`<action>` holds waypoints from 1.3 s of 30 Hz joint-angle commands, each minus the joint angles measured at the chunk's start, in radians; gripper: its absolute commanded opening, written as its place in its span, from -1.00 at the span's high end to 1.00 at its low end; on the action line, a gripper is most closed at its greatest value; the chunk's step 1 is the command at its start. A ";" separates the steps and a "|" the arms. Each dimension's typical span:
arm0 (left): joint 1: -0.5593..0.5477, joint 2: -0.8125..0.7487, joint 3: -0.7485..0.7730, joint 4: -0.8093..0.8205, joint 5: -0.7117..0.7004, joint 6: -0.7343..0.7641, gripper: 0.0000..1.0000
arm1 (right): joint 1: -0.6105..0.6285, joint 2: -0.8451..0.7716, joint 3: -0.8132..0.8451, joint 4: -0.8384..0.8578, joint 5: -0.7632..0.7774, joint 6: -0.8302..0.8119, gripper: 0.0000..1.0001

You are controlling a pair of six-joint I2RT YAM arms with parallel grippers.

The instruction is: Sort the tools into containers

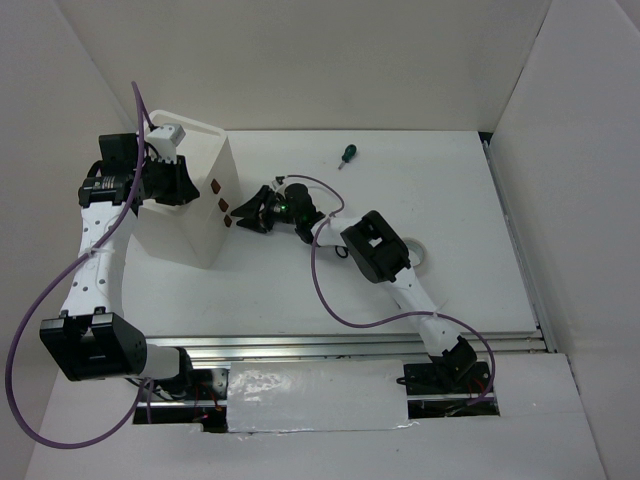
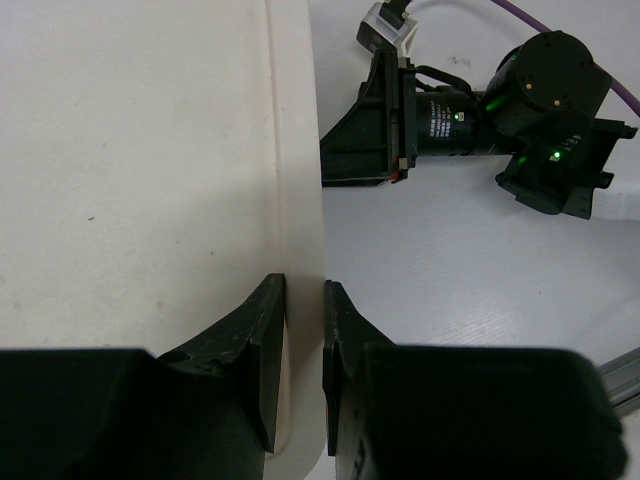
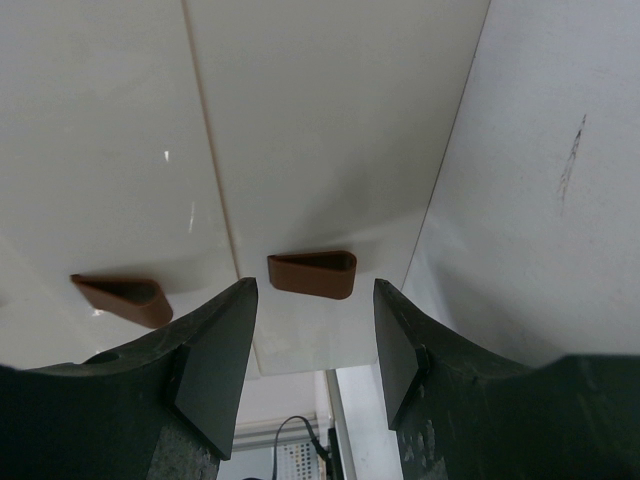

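The tall white cabinet (image 1: 190,205) lies at the left with its drawer fronts facing right, showing small red-brown handles (image 1: 224,204). My left gripper (image 1: 165,182) is shut on the cabinet's rim (image 2: 300,200), with its fingers (image 2: 262,340) on either side of that edge. My right gripper (image 1: 245,212) is open just in front of the drawer fronts. In the right wrist view one handle (image 3: 312,273) sits just ahead of the open gripper (image 3: 314,290) and another handle (image 3: 120,297) is to its left. The short green-handled screwdriver (image 1: 347,153) lies at the back. The white tape roll (image 1: 420,250) is partly hidden behind the right arm. The longer screwdriver is out of view, and the scissors are partly hidden under the right arm.
White walls enclose the table on the left, back and right. A metal rail (image 1: 350,345) runs along the near edge. A purple cable (image 1: 330,290) loops beside the right arm. The right gripper also shows in the left wrist view (image 2: 360,130).
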 commanded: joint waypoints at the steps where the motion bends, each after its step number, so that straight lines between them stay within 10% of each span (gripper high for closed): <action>1: -0.002 0.005 -0.048 -0.162 0.060 -0.015 1.00 | 0.013 0.025 0.073 0.030 0.022 -0.028 -0.15; 10: -0.002 -0.012 -0.080 -0.150 0.070 -0.021 1.00 | 0.045 0.080 0.141 -0.001 0.056 0.021 -0.34; 39: 0.026 0.004 -0.125 -0.152 0.082 -0.021 1.00 | 0.089 0.047 0.032 0.295 0.022 0.177 -0.02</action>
